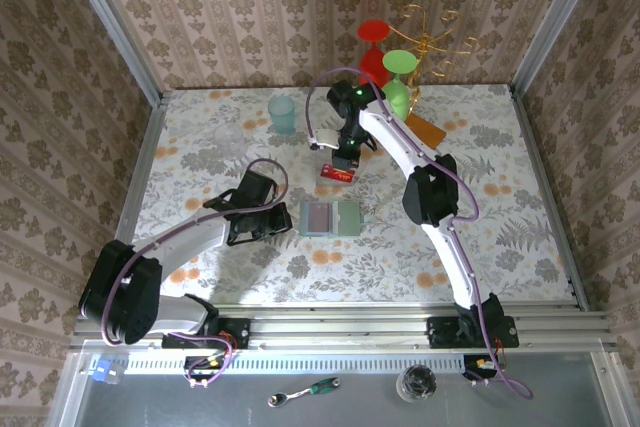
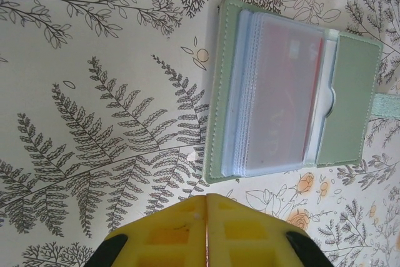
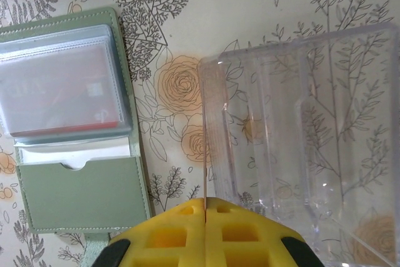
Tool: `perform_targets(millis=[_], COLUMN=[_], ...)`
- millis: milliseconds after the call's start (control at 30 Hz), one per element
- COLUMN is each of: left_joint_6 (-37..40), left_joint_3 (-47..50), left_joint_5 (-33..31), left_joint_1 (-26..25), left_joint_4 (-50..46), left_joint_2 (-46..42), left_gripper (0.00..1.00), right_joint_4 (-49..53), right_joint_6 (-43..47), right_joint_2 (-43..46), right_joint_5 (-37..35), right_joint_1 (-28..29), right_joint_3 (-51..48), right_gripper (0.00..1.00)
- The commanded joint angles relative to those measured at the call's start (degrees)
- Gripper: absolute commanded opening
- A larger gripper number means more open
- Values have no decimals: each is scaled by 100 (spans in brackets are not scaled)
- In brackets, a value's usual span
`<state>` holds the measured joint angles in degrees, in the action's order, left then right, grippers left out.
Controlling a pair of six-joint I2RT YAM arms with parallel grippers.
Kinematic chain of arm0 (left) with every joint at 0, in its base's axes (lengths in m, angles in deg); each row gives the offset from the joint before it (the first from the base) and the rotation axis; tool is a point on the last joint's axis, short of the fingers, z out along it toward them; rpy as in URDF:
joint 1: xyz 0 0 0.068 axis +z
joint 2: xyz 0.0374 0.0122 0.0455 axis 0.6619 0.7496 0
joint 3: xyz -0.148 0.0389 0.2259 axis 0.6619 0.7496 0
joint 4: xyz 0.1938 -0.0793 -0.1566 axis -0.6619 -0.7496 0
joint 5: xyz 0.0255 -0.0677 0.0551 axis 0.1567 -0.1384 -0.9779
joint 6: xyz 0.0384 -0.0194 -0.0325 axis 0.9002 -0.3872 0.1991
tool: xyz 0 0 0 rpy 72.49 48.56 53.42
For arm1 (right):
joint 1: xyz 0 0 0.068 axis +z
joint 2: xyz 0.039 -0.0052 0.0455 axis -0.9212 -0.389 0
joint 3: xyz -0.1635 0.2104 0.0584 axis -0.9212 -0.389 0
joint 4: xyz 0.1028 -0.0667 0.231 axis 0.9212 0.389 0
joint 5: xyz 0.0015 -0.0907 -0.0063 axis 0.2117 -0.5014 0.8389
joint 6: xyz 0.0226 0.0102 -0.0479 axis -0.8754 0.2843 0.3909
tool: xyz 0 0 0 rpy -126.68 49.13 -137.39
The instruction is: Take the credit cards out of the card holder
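Note:
The grey-green card holder lies open on the floral tablecloth, its clear sleeves to the left and its pocket to the right. A reddish card shows through the top sleeve. My right gripper hangs just beyond the card holder, shut on a red credit card. In the right wrist view that card stands edge-on between the yellow fingers. My left gripper sits left of the card holder, shut with nothing in it.
A clear plastic compartment box lies right beside the held card. A teal cup, a red goblet, a green goblet, a gold wire stand and an orange-brown wooden slab stand at the back.

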<state>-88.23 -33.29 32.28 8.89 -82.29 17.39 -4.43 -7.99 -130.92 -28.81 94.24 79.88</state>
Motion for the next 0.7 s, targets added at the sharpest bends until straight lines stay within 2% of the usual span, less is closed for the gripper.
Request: perform_targets(millis=[0,267,667], left_joint_6=[-51,-51,-46], left_joint_3=[-72,-142,-205], left_joint_5=[-79,-68,-60], left_joint_1=[-22,-32,-31], left_joint_4=[-249,-215,-259], left_joint_2=[-50,19,114], left_gripper=[9,9,9], right_joint_4=[326,-60,-295], right_joint_6=[74,56,58], right_joint_2=[19,465,390], right_joint_5=[119,41,-87], right_joint_1=[-33,-67,-88], right_joint_3=[226,223,355], right_gripper=[0,0,0])
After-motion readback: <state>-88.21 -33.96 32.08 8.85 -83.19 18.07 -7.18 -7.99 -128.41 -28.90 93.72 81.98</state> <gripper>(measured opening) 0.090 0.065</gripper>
